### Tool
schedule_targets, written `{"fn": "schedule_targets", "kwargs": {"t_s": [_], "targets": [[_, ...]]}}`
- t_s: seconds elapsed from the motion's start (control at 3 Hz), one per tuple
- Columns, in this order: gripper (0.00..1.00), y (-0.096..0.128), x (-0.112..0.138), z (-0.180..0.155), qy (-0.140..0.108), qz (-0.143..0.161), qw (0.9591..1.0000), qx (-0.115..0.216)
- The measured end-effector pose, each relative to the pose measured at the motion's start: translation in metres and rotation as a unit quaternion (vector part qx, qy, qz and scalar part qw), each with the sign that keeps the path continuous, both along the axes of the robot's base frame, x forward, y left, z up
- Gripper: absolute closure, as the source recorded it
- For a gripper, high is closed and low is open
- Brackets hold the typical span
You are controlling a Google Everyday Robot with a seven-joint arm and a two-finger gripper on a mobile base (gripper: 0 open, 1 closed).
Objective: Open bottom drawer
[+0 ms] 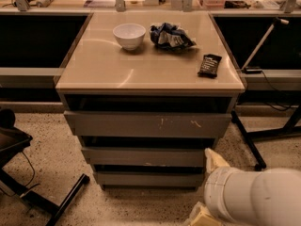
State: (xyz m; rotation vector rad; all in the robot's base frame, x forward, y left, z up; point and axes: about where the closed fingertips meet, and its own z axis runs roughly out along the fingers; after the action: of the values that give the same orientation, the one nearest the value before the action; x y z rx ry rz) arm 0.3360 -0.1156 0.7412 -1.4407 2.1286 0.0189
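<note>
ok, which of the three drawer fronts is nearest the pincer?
The bottom drawer: the lowest, narrowest front, plain grey. The pincer sits low at its right end; the scratched top front is farthest.
</note>
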Motion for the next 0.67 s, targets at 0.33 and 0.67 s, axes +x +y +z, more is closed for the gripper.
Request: {"fn": "schedule_targets", "kwargs": {"t_s": [0.33,0.67], "targets": [[0.00,-0.003,-0.008,-0.113,0.063,0.007,0.9980,-0.003],[0.00,-0.042,-0.007,-0.174,0.069,-0.021,0.9970,-0.027]]}}
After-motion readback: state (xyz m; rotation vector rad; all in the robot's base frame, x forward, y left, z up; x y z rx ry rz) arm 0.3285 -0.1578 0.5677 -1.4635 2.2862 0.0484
